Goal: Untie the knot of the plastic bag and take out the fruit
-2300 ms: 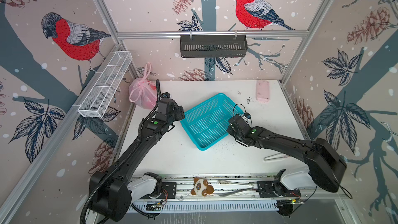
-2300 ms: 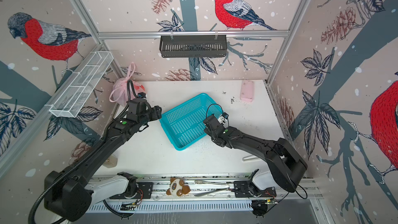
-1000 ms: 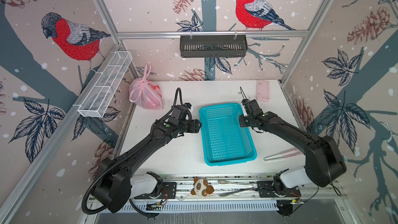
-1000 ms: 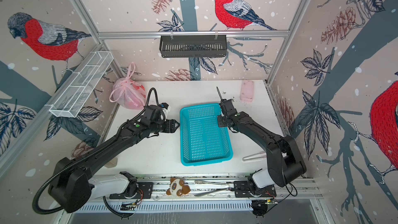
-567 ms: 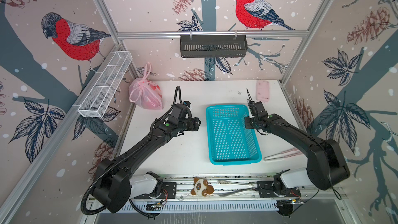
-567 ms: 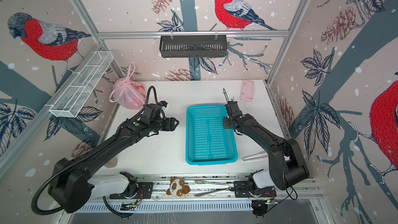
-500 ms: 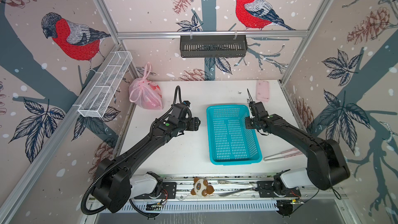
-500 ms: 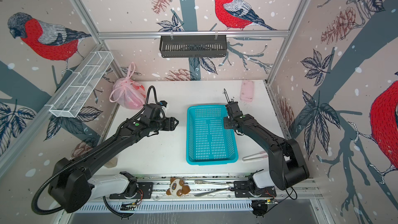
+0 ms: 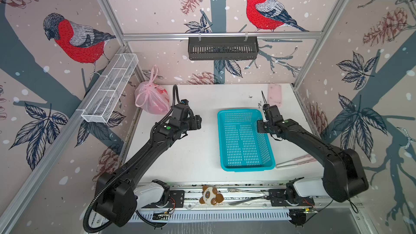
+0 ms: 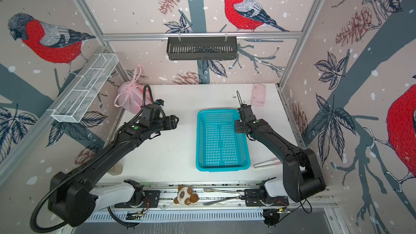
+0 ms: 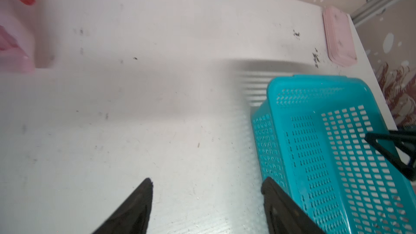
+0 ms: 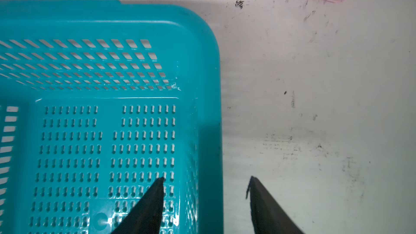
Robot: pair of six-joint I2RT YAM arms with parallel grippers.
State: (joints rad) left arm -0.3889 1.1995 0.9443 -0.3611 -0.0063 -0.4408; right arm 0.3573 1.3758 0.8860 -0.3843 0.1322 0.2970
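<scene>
The right gripper's (image 12: pixel 206 178) jaws stand spread astride the teal basket's (image 12: pixel 211 68) right rim, pinching nothing. The left gripper's (image 11: pixel 207 181) jaws gape over the bare table (image 11: pixel 135 109), left of the basket. The plastic bag (image 9: pixel 150 100) sits far left, well apart from both, with its knot (image 9: pixel 153 83) tied and the fruit (image 9: pixel 162 92) inside, so no task step looks done. Both arms reach in from the near edge, and the left wrist points right.

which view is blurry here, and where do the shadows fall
Left wrist view: the bag at the picture's edge is a soft pink blur, and the basket throws a striped shadow on the table. Right wrist view: sharp, basket slots crisp, with a dark shadow band along its outer wall. Both top views: evenly lit, no strong glare on the table.
</scene>
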